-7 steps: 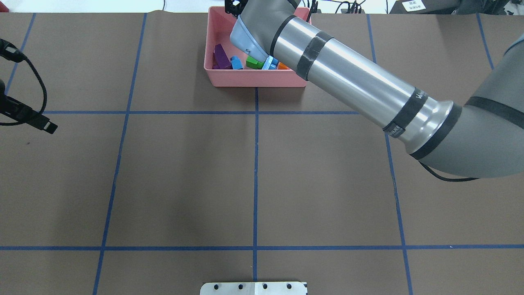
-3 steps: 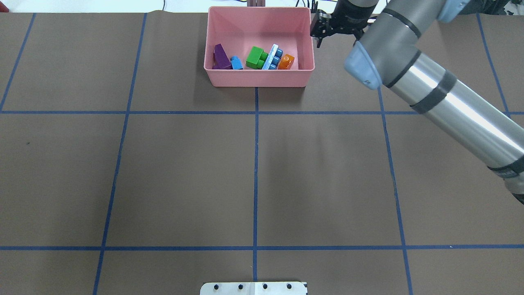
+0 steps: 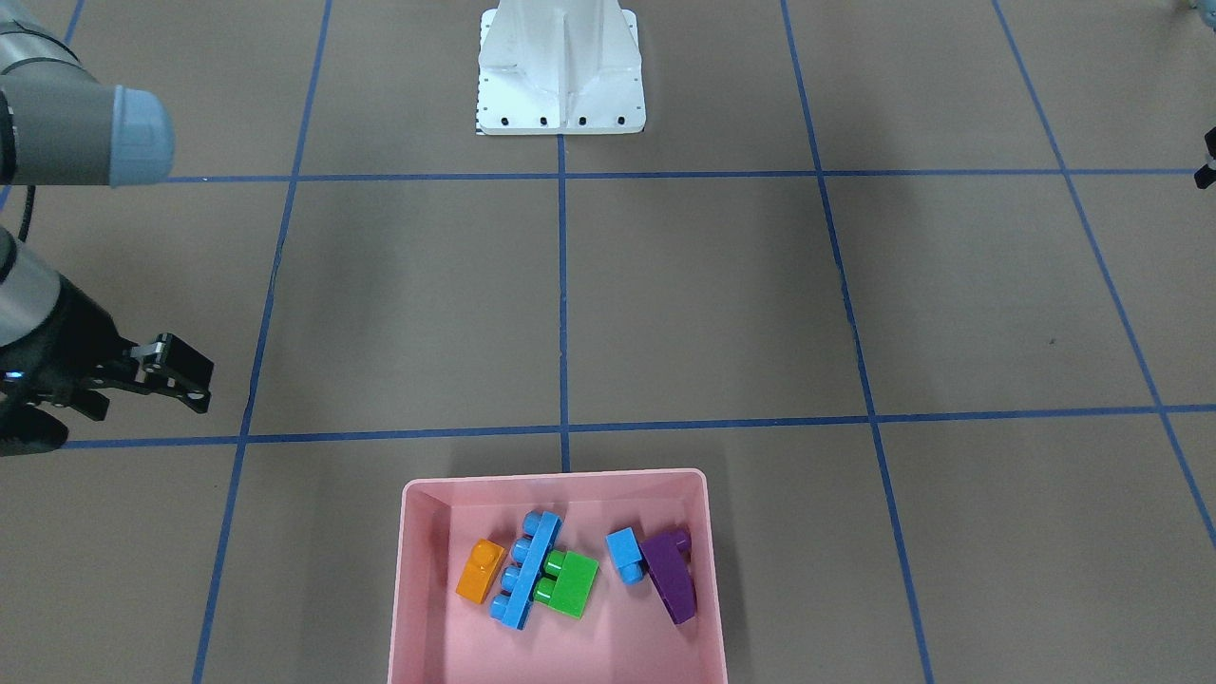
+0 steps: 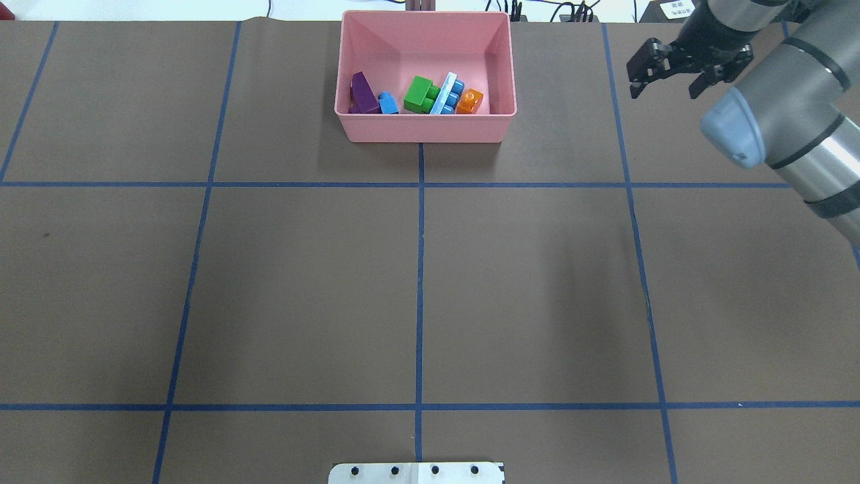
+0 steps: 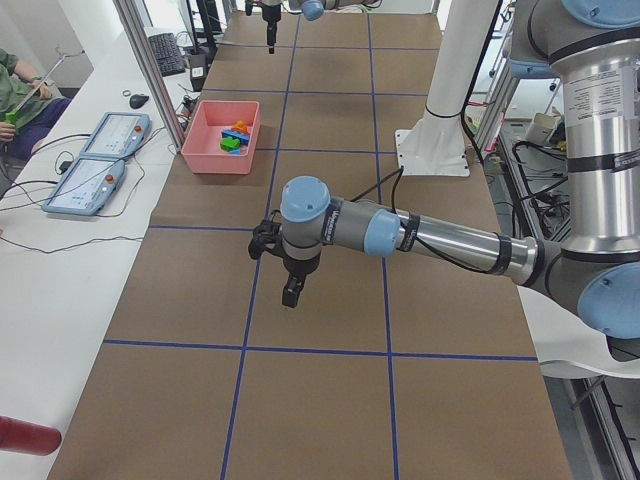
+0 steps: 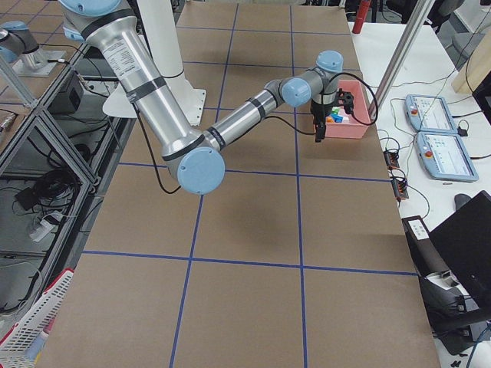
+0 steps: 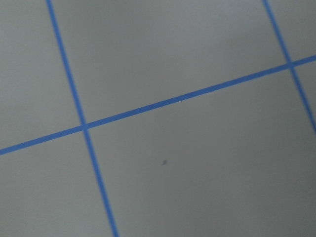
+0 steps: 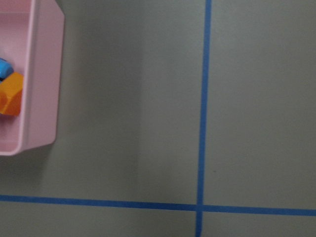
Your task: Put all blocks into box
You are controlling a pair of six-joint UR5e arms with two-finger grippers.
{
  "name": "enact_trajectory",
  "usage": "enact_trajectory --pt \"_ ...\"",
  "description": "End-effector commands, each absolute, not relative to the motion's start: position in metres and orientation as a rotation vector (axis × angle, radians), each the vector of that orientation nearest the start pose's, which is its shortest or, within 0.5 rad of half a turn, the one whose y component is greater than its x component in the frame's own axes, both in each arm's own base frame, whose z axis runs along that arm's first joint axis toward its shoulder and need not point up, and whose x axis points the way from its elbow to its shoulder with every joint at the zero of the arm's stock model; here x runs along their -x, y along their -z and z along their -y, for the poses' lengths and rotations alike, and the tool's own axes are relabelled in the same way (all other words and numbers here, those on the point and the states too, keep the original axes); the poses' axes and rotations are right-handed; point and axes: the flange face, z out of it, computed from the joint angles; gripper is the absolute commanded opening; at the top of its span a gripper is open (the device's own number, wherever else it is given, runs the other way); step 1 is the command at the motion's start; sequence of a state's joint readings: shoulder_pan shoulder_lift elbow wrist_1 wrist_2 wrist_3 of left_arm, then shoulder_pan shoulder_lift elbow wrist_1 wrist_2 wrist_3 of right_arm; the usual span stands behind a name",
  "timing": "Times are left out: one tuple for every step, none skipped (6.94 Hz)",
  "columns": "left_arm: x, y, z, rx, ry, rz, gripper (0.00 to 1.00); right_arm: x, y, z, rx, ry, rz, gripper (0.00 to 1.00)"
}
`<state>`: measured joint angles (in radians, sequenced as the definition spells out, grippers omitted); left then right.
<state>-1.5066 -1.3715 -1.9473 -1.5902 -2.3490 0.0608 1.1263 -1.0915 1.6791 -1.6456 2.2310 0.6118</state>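
The pink box (image 4: pixel 423 131) stands at the far middle of the table. In it lie the purple sloped block (image 4: pixel 363 93), small light blue block (image 4: pixel 388 103), green block (image 4: pixel 420 95), long light blue block (image 4: pixel 446 94) and orange block (image 4: pixel 470 101). My right gripper (image 4: pixel 667 79) is open and empty, above the table to the right of the box; in the front-facing view it (image 3: pixel 180 378) is at the left. My left gripper (image 5: pixel 290 290) hangs over the table's left part, far from the box; it is open. The right wrist view shows the box's corner (image 8: pixel 44 74) and the orange block (image 8: pixel 11 94).
The white base plate (image 4: pixel 416 472) sits at the near table edge. Blue tape lines (image 4: pixel 420 269) divide the brown table. Beyond the far edge is a desk with two tablets (image 5: pixel 100 150) and cables.
My right arm has swung away from above the box to the right, uncovering all the blocks in it. My left gripper has left the overhead view's left edge.
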Motion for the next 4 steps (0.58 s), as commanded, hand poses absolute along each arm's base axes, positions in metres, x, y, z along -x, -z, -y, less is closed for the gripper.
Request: enact_trajectory --pt "0.052 -0.582 0.402 -0.162 -0.154 -0.774 1.00 0.142 -0.410 0.589 -0.125 0.087 0.771 1.00" --pt "0.057 -0.585 0.398 -0.168 -0.152 -0.773 1.00 0.099 -0.446 0.578 -0.124 0.128 0.787 1.00" --pt "0.060 -0.585 0.396 -0.174 -0.151 -0.771 1.00 0.058 -0.485 0.561 -0.127 0.161 0.791 1.00" --pt "0.060 -0.585 0.399 -0.179 -0.156 -0.770 1.00 0.034 -0.524 0.538 -0.123 0.207 0.776 1.00"
